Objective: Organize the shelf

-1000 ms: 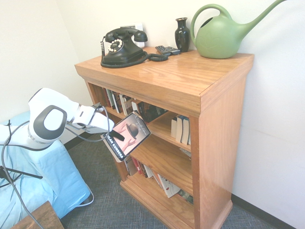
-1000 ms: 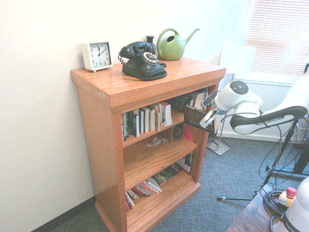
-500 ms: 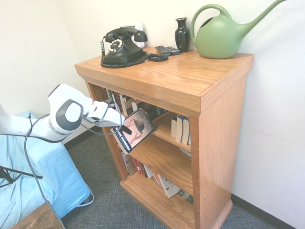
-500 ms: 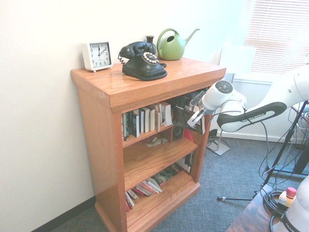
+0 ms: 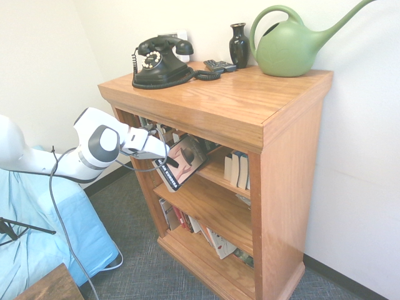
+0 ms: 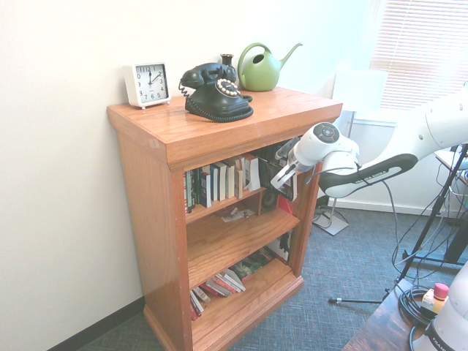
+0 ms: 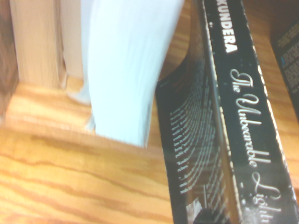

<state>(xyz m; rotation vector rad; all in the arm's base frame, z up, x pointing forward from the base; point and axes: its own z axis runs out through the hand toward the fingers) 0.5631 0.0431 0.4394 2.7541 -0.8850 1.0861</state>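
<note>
- At the front opening of the wooden bookcase (image 5: 287, 187), upper tier: Kundera paperback (image 5: 191, 164), just outside or slightly within; exact depth not readable.
- Jaws: pressed together on the paperback, near its author-name end.
- Paperback attitude: tilted, long axis slanting from lower left to upper right in the first exterior view; hat end of cover toward upper right, author-name end toward lower left.
- In the wrist view: black spine with white lettering, "KUNDERA" and "The Unbearable Ligh...", beside a blurred pale block of pages (image 7: 126, 70).
- Bookcase: upright near the wall, open front toward the white arm (image 5: 97, 147). Long side of its top running from back left to near right in the first exterior view.
- Inside, upper tier: row of mostly upright books (image 6: 223, 179) at one end, more books behind the jaws.
- Inside, bottom tier: leaning and slumped books (image 6: 219, 284), some with red covers.
- On the top: white square clock (image 6: 152, 85), black rotary telephone (image 5: 161, 65) with coiled cord, dark vase (image 5: 239, 47), remote controls (image 5: 220, 66) between telephone and vase, green watering can (image 5: 289, 50) with spout pointing away from the telephone.
</note>
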